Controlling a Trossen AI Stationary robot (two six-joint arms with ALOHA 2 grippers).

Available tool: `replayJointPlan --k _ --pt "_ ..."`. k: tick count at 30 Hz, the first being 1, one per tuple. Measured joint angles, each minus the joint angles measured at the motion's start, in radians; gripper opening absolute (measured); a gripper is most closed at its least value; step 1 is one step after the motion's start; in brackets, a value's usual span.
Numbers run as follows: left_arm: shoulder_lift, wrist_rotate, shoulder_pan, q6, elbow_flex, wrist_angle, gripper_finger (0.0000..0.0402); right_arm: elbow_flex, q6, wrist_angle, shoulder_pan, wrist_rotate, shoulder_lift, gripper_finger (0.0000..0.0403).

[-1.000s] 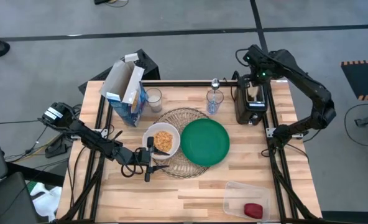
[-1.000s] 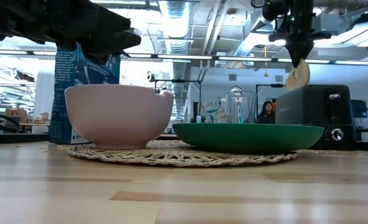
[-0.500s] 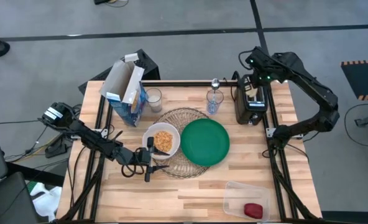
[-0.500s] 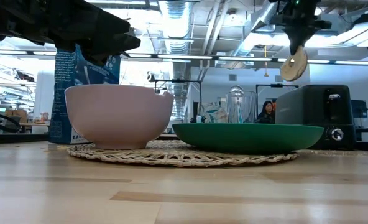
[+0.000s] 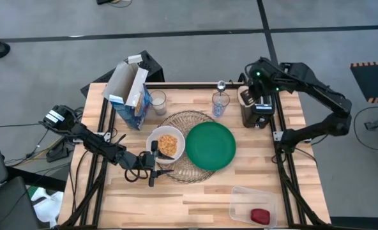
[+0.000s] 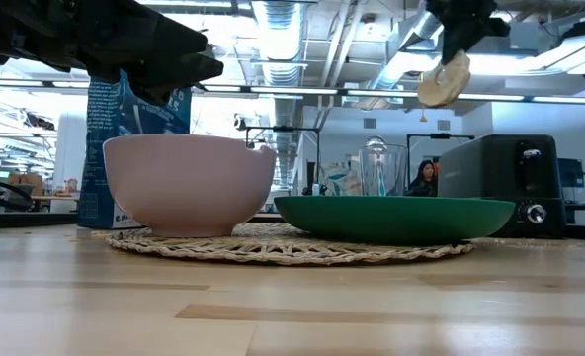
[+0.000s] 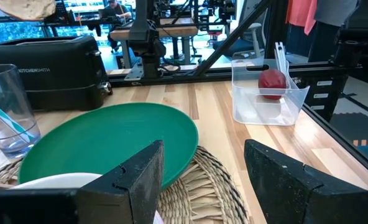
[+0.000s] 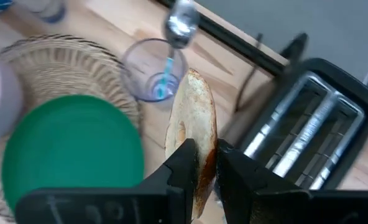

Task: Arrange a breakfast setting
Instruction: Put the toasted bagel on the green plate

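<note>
The black two-slot toaster (image 5: pixel 255 107) stands at the table's far right edge, its slots empty in the right wrist view. Just beside it towards the middle is a clear drinking glass (image 5: pixel 220 104) with a metal spoon with a blue handle (image 8: pixel 174 37) standing in it. A second clear glass (image 5: pixel 158 102) stands next to the opened blue-and-white cereal box (image 5: pixel 129 96) at the far left. At the near right corner a clear plastic tub (image 5: pixel 253 206) holds a small red apple (image 5: pixel 260 216).

The right gripper (image 8: pixel 200 163) hangs in the air above the toaster's inner side, its two fingers pinched on the upper edge of a toasted bagel half (image 8: pixel 193 134). The bagel half is pale with browned patches, held on edge and tilted, clear of the toaster and higher than its top in the low view.

In the middle lies the round woven wicker mat (image 5: pixel 186 121). On it, side by side, sit the pink bowl (image 5: pixel 165 144), with orange-brown cereal inside, and the larger round green plate (image 5: pixel 210 145), which is bare.

The left gripper (image 5: pixel 152 160) hangs in the air above the bowl's rim, at its near-left side, its fingers standing apart with nothing between them.
</note>
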Motion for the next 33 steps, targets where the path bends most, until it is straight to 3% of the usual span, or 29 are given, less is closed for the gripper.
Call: replayJointPlan --k 19,33 --pt "0.000 -0.001 0.000 -0.002 0.000 0.000 0.0210 -0.055 0.035 0.199 0.336 -0.030 0.034 0.0082" --pt "0.000 0.000 0.000 -0.003 0.000 0.001 0.0210 -0.272 0.015 0.460 0.384 -0.141 0.055 0.0082"
